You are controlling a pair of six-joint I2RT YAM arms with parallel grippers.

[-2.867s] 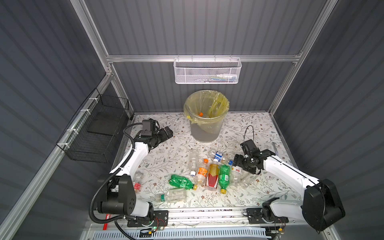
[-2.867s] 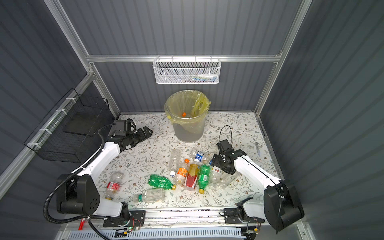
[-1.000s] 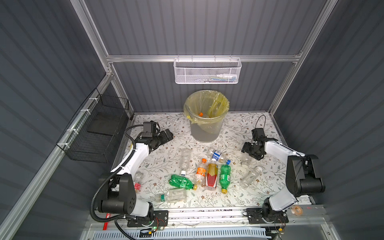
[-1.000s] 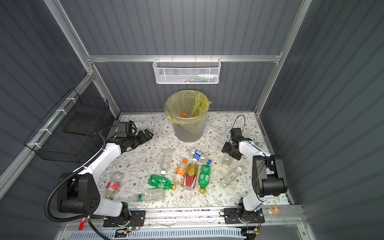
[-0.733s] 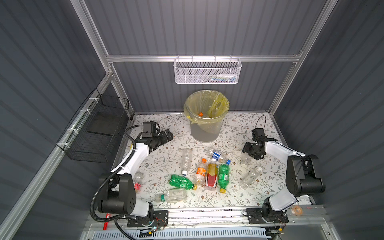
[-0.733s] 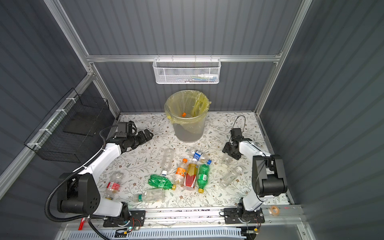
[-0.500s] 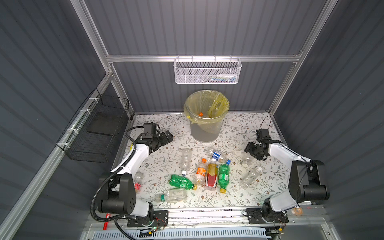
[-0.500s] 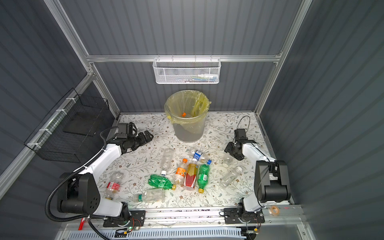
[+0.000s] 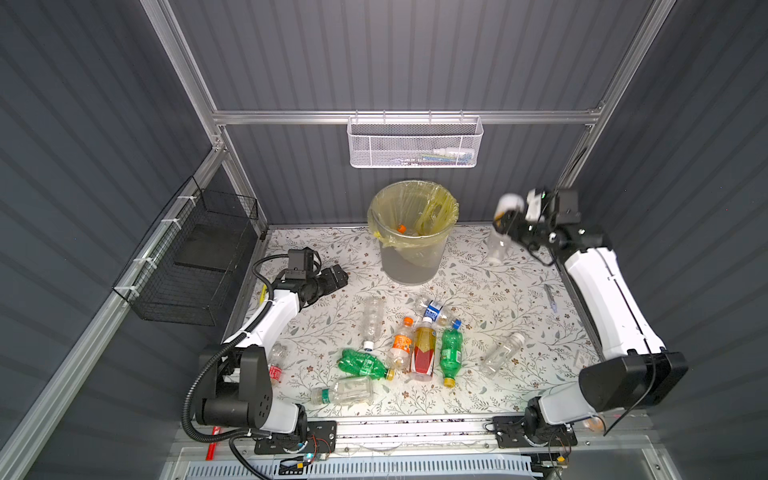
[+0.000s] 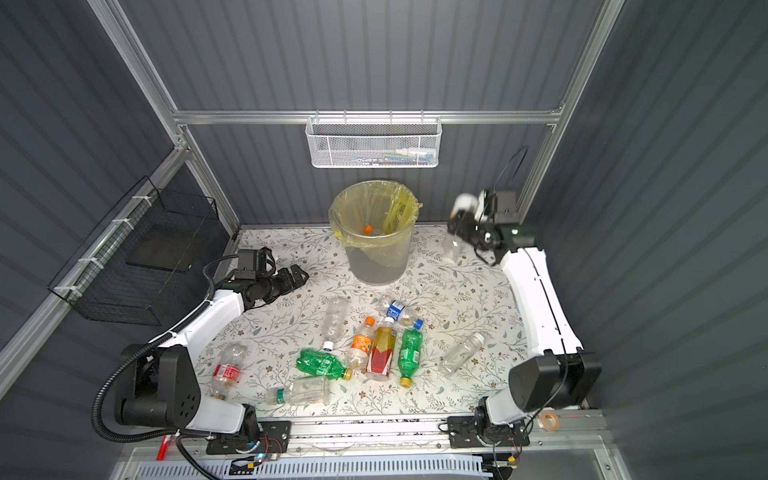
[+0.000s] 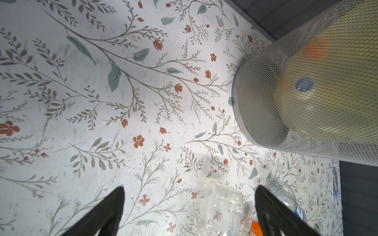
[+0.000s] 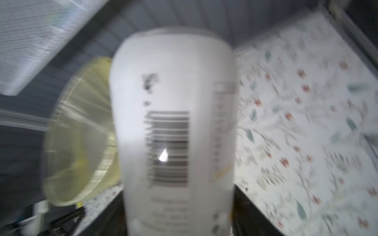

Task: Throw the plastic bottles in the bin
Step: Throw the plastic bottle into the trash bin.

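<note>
The white bottle [image 9: 508,203] was an opaque, straight-sided cylinder. It was raised above the far right corner of the floral table [image 9: 478,291], to the right of the bin [image 9: 409,266] and apart from it. It sat between the fingers of the right gripper [image 9: 508,219]. The pictures were blurred there, so whether the jaws pressed on it or stood clear could not be told.

The bin — round, grey and see-through, lined with a yellowish bag — stood at the far middle of the table, with an orange cap [image 9: 401,228] showing inside. The other plastic bottles [image 9: 401,345] lay on their sides in the near middle: an amber bottle [image 9: 423,351] with a red label, two green ones and several clear ones. The left gripper [image 9: 338,276] hung low over the table to the left of the bin, its fingers wide apart and holding nothing.

Only the right wrist view showed print on the white bottle [image 12: 173,122] — a black barcode, the rest too smeared to read. Labels on the lying bottles were too small to read. The left wrist view alone showed the wall of the bin [image 11: 306,102] as a fine mesh pattern, with an orange and a blue blot behind it. A clear red-labelled bottle [image 10: 226,370] by the left arm's base showed whole in a top view.
</note>
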